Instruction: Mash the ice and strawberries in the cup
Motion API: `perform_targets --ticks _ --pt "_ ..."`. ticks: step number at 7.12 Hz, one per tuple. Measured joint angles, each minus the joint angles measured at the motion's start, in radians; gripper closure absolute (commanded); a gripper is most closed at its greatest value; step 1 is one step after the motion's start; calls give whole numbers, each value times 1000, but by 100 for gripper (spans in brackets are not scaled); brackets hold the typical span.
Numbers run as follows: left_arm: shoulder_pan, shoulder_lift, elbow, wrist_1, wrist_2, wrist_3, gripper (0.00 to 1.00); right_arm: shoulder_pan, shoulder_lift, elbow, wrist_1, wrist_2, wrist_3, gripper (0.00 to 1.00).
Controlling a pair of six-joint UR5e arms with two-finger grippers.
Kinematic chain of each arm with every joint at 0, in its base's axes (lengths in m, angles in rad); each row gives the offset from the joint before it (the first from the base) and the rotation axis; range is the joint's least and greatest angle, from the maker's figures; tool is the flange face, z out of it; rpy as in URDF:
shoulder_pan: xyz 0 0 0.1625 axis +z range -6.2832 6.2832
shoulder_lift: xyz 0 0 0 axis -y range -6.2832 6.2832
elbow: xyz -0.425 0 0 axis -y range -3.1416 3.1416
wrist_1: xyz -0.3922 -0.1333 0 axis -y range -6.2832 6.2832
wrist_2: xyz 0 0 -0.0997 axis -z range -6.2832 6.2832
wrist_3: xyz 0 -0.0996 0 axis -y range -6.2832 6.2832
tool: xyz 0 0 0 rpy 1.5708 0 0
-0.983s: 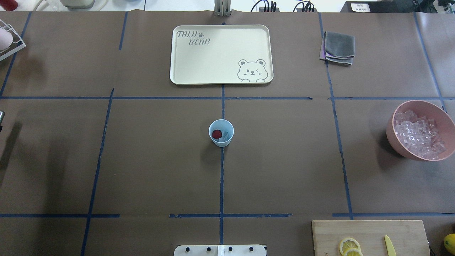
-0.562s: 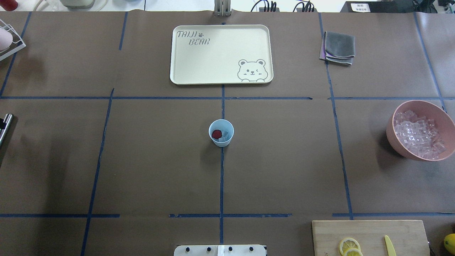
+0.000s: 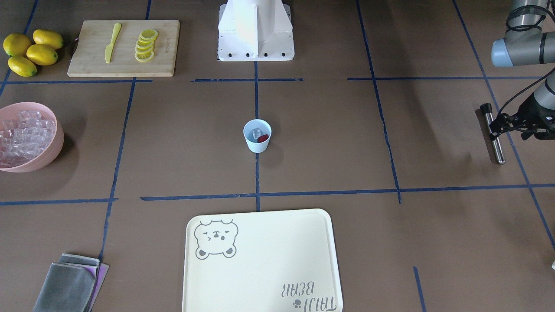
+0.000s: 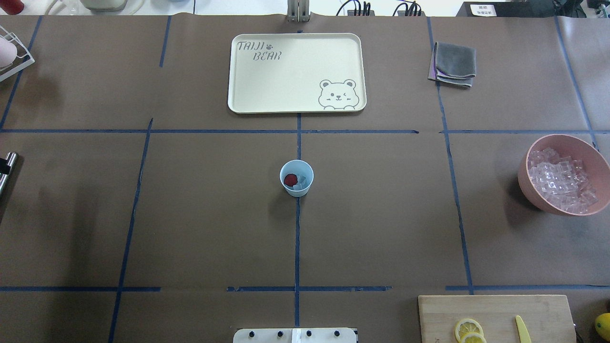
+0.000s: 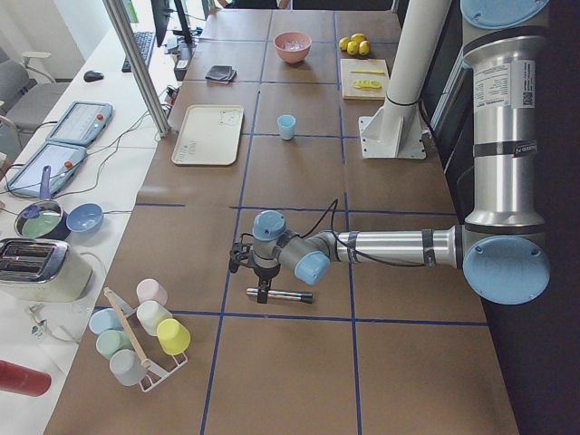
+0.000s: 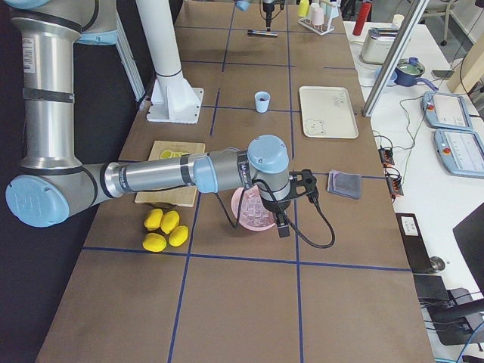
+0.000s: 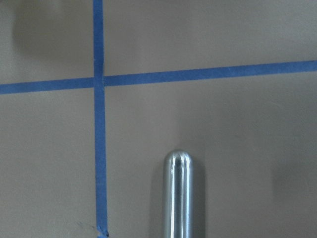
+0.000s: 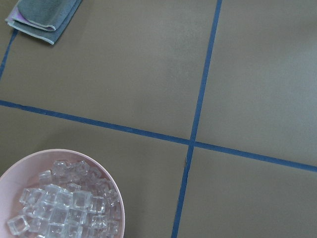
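Filling part done, by the look of it: one dark red strawberry (image 4: 290,179) and a few clear cubes of ice (image 4: 300,186) down inside the small blue cup (image 4: 298,192). Cup standing upright in the middle of the tabletop (image 4: 381,214), right on a blue tape line

Nothing mashed yet, as far as can be seen: berry whole and round, ice in whole cubes, no red juice on the cup's wall

Left to do, most likely: bring the mashing stick over to the cup, stand it up over the cup's mouth, then push down on berry and ice again and again. So only near the start of the real mashing work

Left pincer (image 3: 494,127): far from the cup, way out on the robot's left side. Open just above a shiny metal stick (image 3: 497,149) close to its black end, by the look of the front view. Stick lying flat, not standing up. Hard to tell whether lifted a little or resting on the tabletop

A long way between cup and stick, then: no touching, only bare brown tabletop and tape lines in the gap

Right pincer (image 6: 286,219): well apart from the cup on the other side, up in the air. Seen only from a side camera, so no telling whether open or closed

Pink bowl (image 4: 526,186) of spare ice: also well apart from the cup on that same side
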Motion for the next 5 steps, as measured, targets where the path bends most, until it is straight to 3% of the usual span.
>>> perform_targets --ticks 3,5 --pt "-217 -88 -175 508 -43 402 0 1 -15 0 4 6 -1 1" --pt "-383 -116 -146 645 -165 572 0 1 -15 -16 -3 35 1 1"
